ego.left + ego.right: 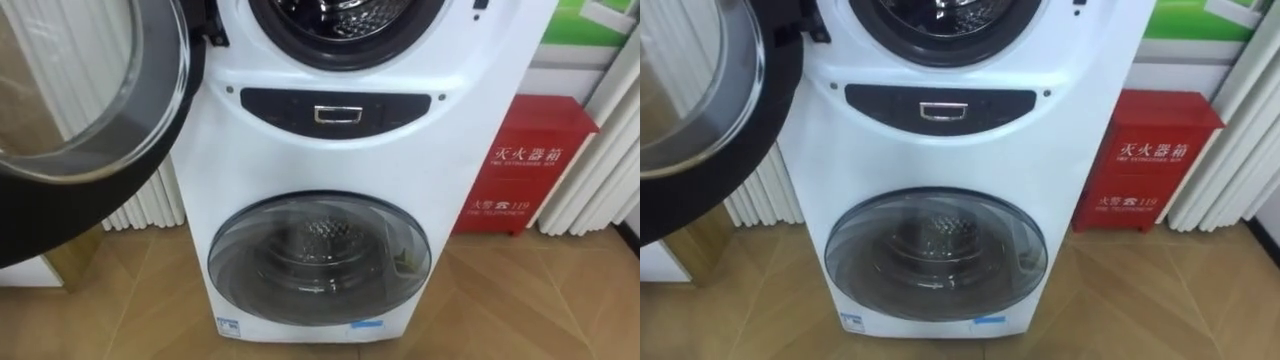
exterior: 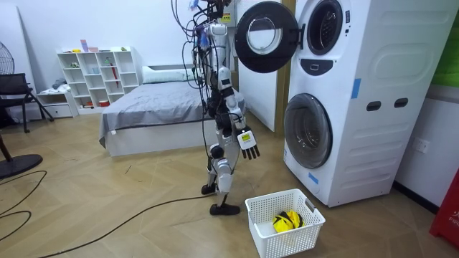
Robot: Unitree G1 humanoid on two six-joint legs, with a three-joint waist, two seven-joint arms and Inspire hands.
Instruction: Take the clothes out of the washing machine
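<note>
I stand close in front of a white stacked washing machine [image 1: 400, 150] [image 2: 358, 93]. Its upper round door [image 1: 90, 120] [image 2: 264, 37] hangs open to my left. The upper drum opening [image 1: 345, 20] shows dark metal and no cloth that I can make out. The lower round door [image 1: 320, 255] is shut. In the room view my right hand [image 2: 247, 141] hangs at hip height with fingers straight and spread, holding nothing. On the floor beside my feet a white laundry basket [image 2: 283, 197] holds a yellow and black garment [image 2: 287, 221].
A red fire cabinet [image 1: 525, 165] stands on the floor right of the machine. White ribbed panels [image 1: 150, 205] run along the wall on the left. Behind me are a bed [image 2: 150, 111], a white shelf unit [image 2: 100, 75] and open wooden floor [image 2: 107, 193].
</note>
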